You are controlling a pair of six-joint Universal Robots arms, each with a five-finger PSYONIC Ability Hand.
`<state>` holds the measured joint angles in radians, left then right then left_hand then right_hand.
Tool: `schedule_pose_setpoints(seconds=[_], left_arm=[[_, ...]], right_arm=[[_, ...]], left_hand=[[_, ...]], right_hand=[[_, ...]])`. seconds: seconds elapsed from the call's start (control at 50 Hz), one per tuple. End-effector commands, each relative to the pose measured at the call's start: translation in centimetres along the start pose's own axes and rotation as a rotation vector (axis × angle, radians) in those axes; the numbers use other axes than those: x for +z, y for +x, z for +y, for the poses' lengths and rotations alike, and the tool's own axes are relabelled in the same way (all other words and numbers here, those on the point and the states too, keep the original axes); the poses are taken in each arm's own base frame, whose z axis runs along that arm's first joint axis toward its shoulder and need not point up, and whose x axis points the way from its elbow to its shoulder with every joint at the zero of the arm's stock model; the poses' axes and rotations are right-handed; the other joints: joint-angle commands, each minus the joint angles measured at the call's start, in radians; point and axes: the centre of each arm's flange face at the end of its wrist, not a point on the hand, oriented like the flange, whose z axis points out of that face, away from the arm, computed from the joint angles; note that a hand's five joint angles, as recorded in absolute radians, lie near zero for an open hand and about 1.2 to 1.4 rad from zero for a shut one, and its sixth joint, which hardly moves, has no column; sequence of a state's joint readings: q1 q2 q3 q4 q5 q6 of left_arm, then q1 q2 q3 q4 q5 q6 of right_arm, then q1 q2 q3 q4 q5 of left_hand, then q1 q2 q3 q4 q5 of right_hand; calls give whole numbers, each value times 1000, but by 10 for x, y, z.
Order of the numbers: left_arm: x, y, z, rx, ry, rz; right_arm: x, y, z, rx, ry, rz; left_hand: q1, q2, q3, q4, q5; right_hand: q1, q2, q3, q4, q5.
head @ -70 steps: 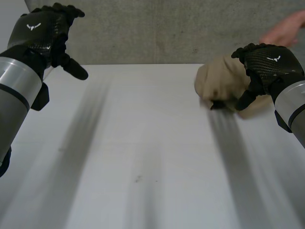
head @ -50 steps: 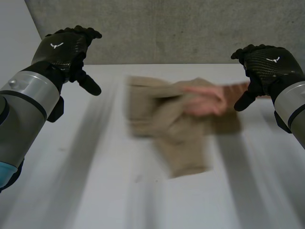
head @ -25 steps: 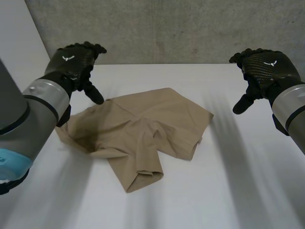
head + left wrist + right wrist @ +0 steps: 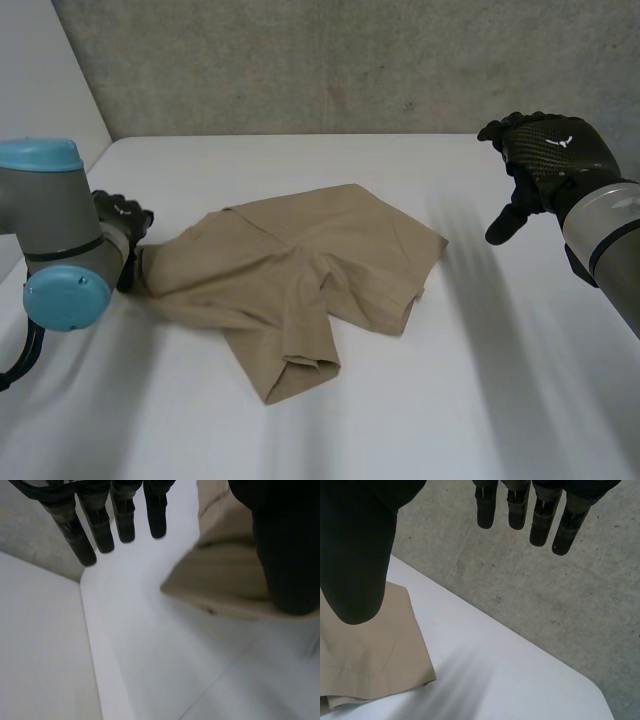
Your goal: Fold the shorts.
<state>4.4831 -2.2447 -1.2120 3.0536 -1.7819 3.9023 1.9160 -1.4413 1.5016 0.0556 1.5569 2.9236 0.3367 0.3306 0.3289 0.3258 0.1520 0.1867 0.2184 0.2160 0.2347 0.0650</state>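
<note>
Left hand (image 4: 122,222) is down low at the table, its fingers (image 4: 115,515) straight and spread wide from the thumb, gripping nothing. The thumb hangs over the cloth, the fingers over bare table just past it, and whether anything touches I cannot tell. Right beside that hand is the outer corner of the tan, rumpled cotton shorts (image 4: 300,265), which spread away from it towards the middle of the flat white table (image 4: 450,400). One leg is bunched and doubled under. Right hand (image 4: 548,150) is up in the air, well apart from the far edge of the shorts, fingers loose and open, also holding nothing. To do this step well, I would pinch that near corner cleanly through one layer, bring the right hand down to the opposite edge, and pull the cloth flat before any fold goes in. No bin or tray is in play; the shorts lie straight on the table top. Beyond is the grey concrete floor (image 4: 350,60).
</note>
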Motion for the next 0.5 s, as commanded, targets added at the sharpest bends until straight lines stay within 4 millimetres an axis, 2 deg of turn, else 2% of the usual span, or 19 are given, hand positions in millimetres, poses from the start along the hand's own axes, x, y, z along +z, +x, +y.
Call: schedule_pose_setpoints(seconds=[0.02,0.04,0.1,0.18,0.2,0.26,0.28,0.32,0.34,0.36,0.42,0.44,0.48,0.5], left_arm=[[8,0,6,24,-15,-5],[8,-3,2,19,0,-15],[10,-15,-11,0,46,-67],[7,-52,-50,-69,183,-260],[-2,-73,-71,-116,266,-364],[-30,-103,-110,-208,436,-507],[-53,-116,-135,-264,557,-576],[-75,-124,-156,-305,665,-624],[-84,-125,-164,-320,707,-637],[-102,-123,-180,-347,786,-646],[-126,-104,-199,-364,868,-599],[-142,-85,-210,-365,915,-538],[-158,-61,-219,-359,962,-465],[-174,-39,-226,-352,1001,-396]], right_arm=[[2,-1,3,-1,-2,0],[3,0,3,-1,-4,-1],[4,0,3,-1,-3,3],[5,2,0,-1,5,8],[5,3,0,-1,8,10],[4,5,-3,-10,17,17],[5,5,-4,-13,18,20],[4,6,-5,-22,21,24],[4,7,-6,-28,24,28],[4,7,-7,-31,27,29],[2,8,-12,-36,43,33],[2,9,-14,-34,47,37],[3,11,-15,-32,54,43],[5,15,-17,-32,59,53]], left_hand=[[738,744,746,749,748],[1034,1040,1041,1044,1044],[1060,1066,1067,1070,1070],[1060,1066,1067,1070,1070],[1060,1066,1067,1070,1070],[1060,1066,1067,1070,1070],[1060,1066,1067,1070,1070],[1060,1066,1067,1070,1070],[1060,1066,1067,1070,1070],[1060,1066,1067,1070,1070],[1060,1066,1067,1070,1070],[1060,1066,1067,1070,1070],[1060,1066,1067,1070,1070],[1060,1066,1067,1070,1070]], right_hand=[[-12,-44,-42,-60,-65],[-12,-44,-42,-60,-65],[-12,-44,-42,-60,-65],[-12,-44,-42,-60,-65],[-12,-44,-42,-60,-65],[-12,-44,-42,-60,-65],[-12,-44,-42,-60,-65],[-12,-44,-42,-60,-65],[-12,-44,-42,-60,-65],[-12,-44,-42,-60,-65],[-12,-44,-42,-60,-65],[-12,-44,-42,-60,-65],[-12,-44,-42,-60,-65],[-12,-44,-42,-60,-65]])
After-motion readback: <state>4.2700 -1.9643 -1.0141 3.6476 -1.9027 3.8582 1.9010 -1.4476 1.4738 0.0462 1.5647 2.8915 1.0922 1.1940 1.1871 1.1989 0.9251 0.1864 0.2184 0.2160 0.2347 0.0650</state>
